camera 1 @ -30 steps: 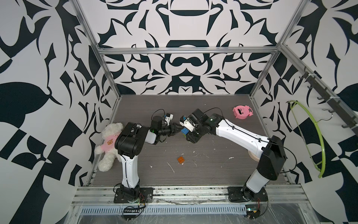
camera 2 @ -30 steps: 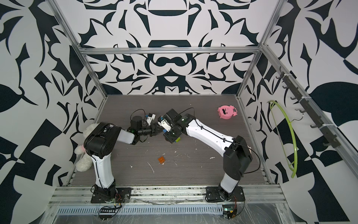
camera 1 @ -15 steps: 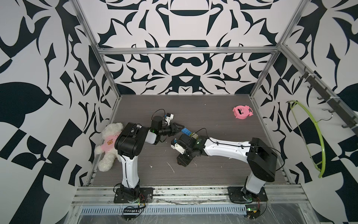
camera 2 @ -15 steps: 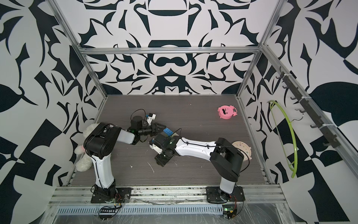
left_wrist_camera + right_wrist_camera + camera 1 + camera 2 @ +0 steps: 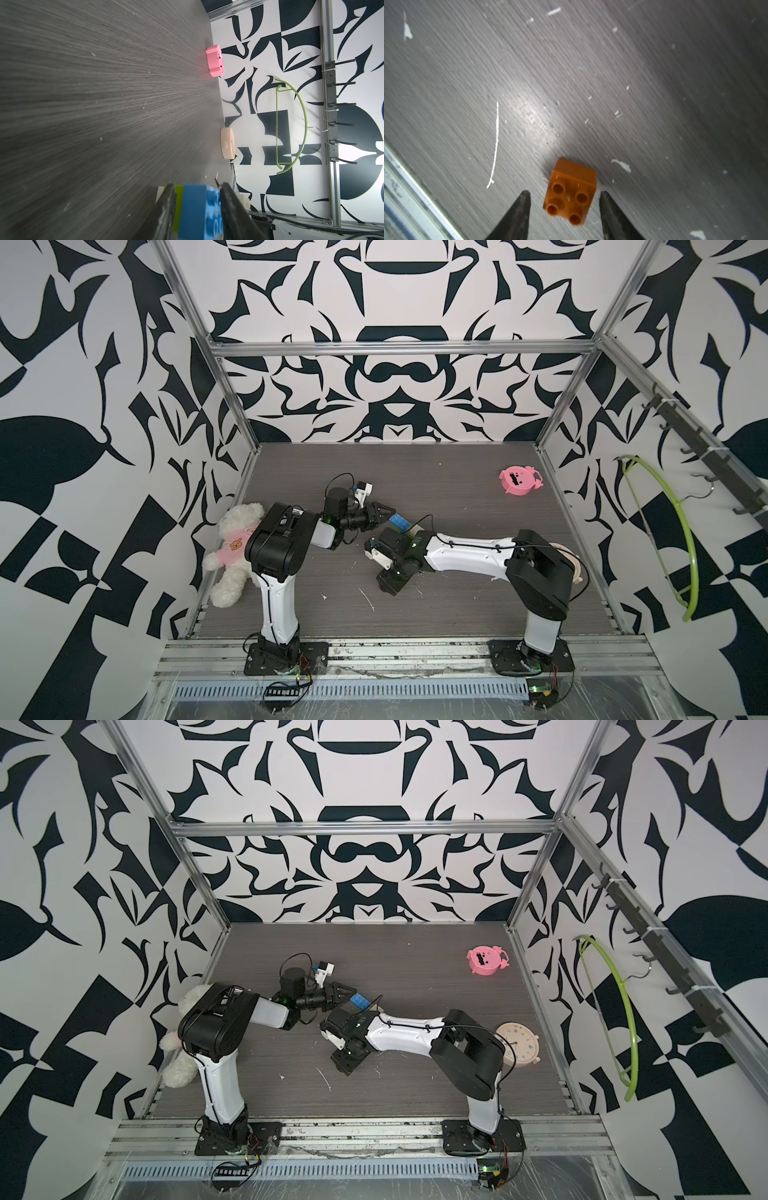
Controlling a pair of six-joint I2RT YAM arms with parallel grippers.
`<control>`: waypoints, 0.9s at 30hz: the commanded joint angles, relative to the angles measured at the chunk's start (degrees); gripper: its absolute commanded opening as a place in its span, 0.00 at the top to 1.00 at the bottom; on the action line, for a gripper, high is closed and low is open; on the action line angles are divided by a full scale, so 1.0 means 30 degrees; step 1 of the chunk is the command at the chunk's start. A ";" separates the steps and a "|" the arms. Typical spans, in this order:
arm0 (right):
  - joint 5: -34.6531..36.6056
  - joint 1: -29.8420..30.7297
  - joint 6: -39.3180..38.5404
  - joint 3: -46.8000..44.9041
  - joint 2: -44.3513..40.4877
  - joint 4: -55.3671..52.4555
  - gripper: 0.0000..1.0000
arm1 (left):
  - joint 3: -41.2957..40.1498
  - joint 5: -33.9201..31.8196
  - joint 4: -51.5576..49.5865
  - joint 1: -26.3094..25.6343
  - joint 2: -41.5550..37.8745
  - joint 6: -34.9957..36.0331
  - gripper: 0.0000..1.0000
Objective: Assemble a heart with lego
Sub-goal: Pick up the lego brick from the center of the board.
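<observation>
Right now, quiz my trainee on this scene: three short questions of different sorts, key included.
1. True or false: the right gripper is shut on the orange brick.
2. What does the left gripper hold? A) nothing; B) a blue brick and a lime green brick together; C) the pink round toy.
3. Fill in: the orange brick's studded face shows ____ studs.

Key:
1. False. Its jaws stand open on either side of the brick, which lies on the table.
2. B.
3. Four.
</observation>
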 commanded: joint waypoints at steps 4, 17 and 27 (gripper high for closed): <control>0.0414 0.0076 -0.0114 0.1130 0.0330 -0.0320 0.55 | -0.0087 0.0137 -0.0639 -0.0033 -0.0569 0.0447 0.61; 0.0822 0.0270 -0.0569 0.1472 0.0330 -0.0916 0.70 | 0.0029 0.0166 -0.0786 -0.0051 -0.0594 0.0497 0.61; -0.0949 -0.4546 -0.4794 0.7739 -0.1124 -0.5863 0.85 | 0.0014 0.0181 -0.0789 -0.0054 -0.0655 0.0498 0.61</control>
